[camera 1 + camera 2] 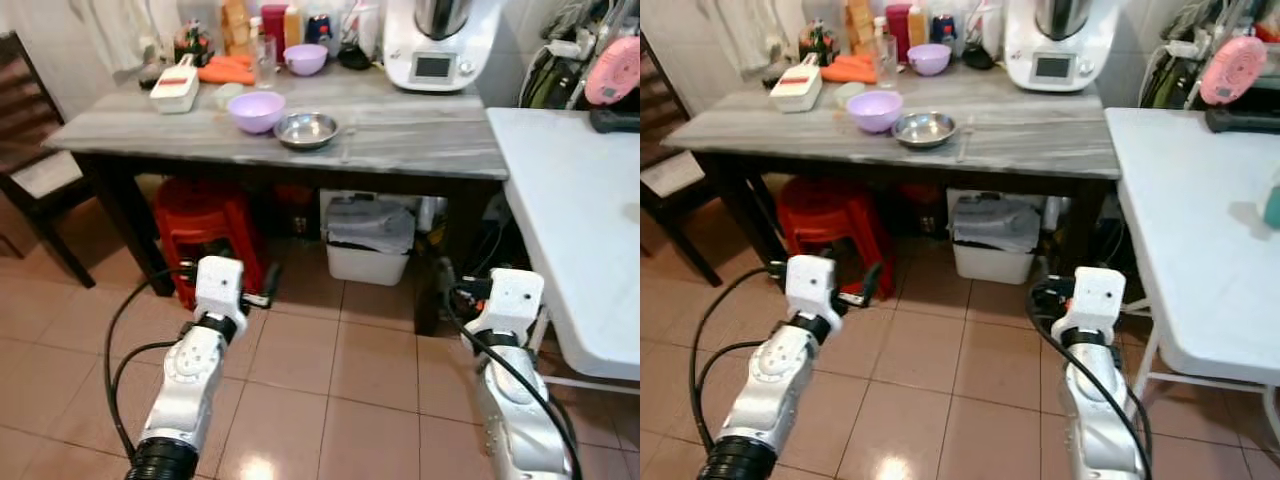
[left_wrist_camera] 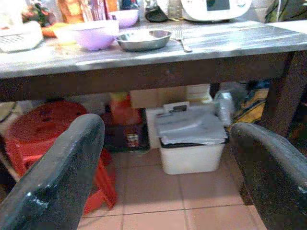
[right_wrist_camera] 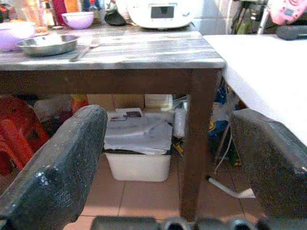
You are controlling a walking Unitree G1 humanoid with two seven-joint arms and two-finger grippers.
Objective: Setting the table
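Observation:
A grey wooden table (image 1: 420, 135) stands ahead of me. On it sit a large purple bowl (image 1: 256, 110), a steel bowl (image 1: 306, 129) just to its right, and a fork (image 1: 965, 135) lying beside the steel bowl. A smaller purple bowl (image 1: 305, 58) and a glass (image 1: 265, 60) stand further back. Both arms are held low in front of the table, just above the height of its top. My left gripper (image 2: 165, 177) is open and empty, pointing level ahead. My right gripper (image 3: 168, 182) is likewise open with nothing between its fingers.
A white kitchen appliance (image 1: 435, 45), a white container (image 1: 176, 88) and bottles crowd the table's back. Under the table are a red stool (image 1: 205, 235) and a white bin (image 1: 368, 240). A white table (image 1: 570, 220) stands on the right, a dark chair (image 1: 30, 170) on the left.

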